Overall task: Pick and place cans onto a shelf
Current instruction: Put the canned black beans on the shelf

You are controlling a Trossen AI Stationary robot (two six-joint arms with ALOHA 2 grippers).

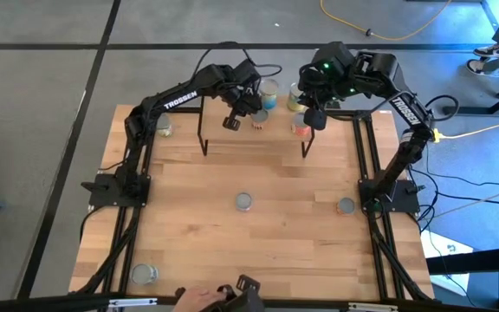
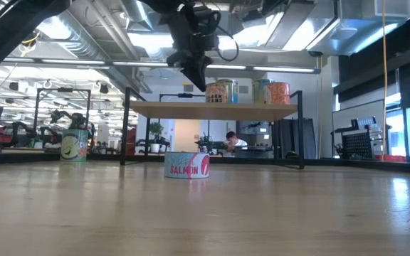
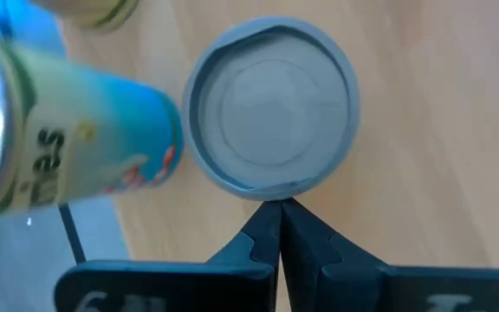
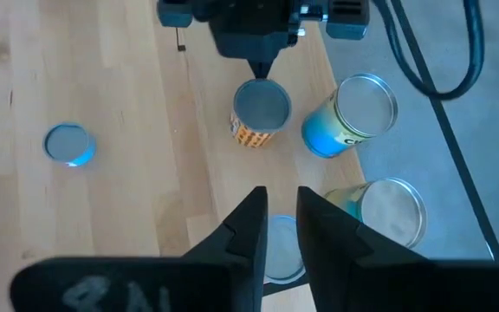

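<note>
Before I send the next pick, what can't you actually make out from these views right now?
- Low view: the light-wood shelf shows edge-on, so how deep the tins sit is hidden.
- Left wrist view: the blue-labelled silver-topped tin is blurred and cut by the edge; label unreadable.
- High view: the shut left gripper and open right gripper overlap several shelf tins.

Grey floor (image 1: pixel 33 130) with a yellow cable (image 1: pixel 379 33) surrounds the table; ceiling lights (image 2: pixel 55 28) and ducts overhead.
</note>
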